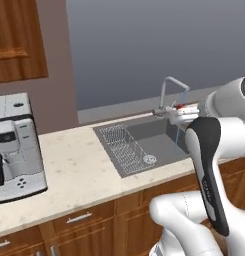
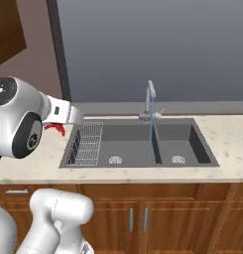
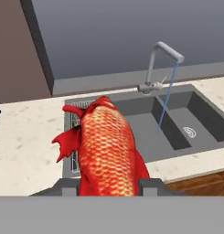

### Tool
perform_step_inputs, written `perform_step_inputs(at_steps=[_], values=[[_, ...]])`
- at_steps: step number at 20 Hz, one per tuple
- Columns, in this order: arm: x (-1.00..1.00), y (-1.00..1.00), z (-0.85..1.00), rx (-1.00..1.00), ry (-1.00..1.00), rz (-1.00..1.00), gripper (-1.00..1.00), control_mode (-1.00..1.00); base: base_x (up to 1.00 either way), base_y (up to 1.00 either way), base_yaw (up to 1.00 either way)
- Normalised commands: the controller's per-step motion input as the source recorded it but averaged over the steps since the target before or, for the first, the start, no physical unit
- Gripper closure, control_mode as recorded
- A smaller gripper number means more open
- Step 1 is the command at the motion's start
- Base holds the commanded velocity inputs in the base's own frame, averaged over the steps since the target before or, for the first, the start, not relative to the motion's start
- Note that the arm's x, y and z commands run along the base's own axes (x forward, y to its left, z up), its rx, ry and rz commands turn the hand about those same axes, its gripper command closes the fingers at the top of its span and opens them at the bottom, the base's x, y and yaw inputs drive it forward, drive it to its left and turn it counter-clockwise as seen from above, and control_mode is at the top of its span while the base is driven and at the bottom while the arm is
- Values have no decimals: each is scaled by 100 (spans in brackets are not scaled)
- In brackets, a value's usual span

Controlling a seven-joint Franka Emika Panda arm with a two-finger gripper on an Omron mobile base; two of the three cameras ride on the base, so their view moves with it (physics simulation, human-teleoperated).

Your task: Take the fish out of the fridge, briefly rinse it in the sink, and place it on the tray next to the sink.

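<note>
My gripper [image 3: 111, 185] is shut on the red-orange fish [image 3: 104, 151], whose scaly body rises between the two fingertips, with fins spread to the left. In the right base view the fish's red tail [image 2: 56, 129] pokes out beside my hand, above the counter at the left end of the dark double-basin sink [image 2: 138, 141]. From the left base a sliver of the fish [image 1: 182, 106] shows at the gripper [image 1: 180, 113], above the sink [image 1: 144, 142]. A thin blue stream runs from the silver tap [image 3: 163, 52] into the sink [image 3: 177, 123]. The tray and the fridge are out of view.
A white wire rack [image 2: 88, 144] lies in the left basin. A silver coffee machine [image 1: 14, 145] stands on the pale counter [image 1: 79, 170] to the far left. Wooden cabinets [image 2: 143, 213] run below, and a grey wall [image 2: 157, 44] stands behind the sink.
</note>
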Motion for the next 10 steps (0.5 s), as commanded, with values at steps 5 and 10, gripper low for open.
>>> perform_step_inputs(at_steps=[5,10], values=[[0,0,0,0,0,0,100,100,-6,-100,-11],[0,0,0,0,0,0,100,100,3,-100,-12]])
